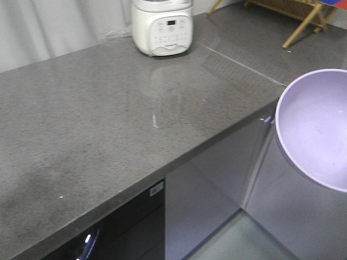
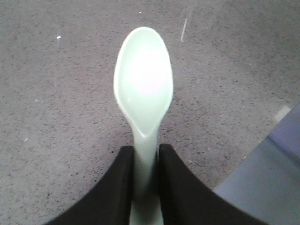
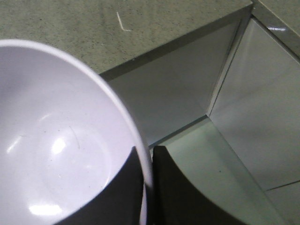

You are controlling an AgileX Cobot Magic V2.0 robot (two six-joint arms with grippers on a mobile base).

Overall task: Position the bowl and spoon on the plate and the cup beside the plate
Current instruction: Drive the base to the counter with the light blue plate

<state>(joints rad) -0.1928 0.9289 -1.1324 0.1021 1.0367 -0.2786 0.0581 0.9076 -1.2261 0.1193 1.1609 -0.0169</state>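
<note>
The pale mint-green spoon (image 2: 144,89) is held above the grey countertop, its handle pinched between the black fingers of my left gripper (image 2: 146,154), which is shut on it. The lavender bowl (image 3: 51,140) is gripped by its rim in my right gripper (image 3: 147,157), one finger inside and one outside the wall. In the front view the bowl (image 1: 317,127) hangs off the right, past the counter's corner, tilted with its inside facing the camera. The plate and the cup are out of view.
A grey speckled countertop (image 1: 97,135) fills the front view, with a white electric cooker (image 1: 162,26) at its back edge. Grey cabinet fronts (image 1: 211,184) drop below the counter's edge. A wooden frame (image 1: 303,16) stands at the far right on a second counter.
</note>
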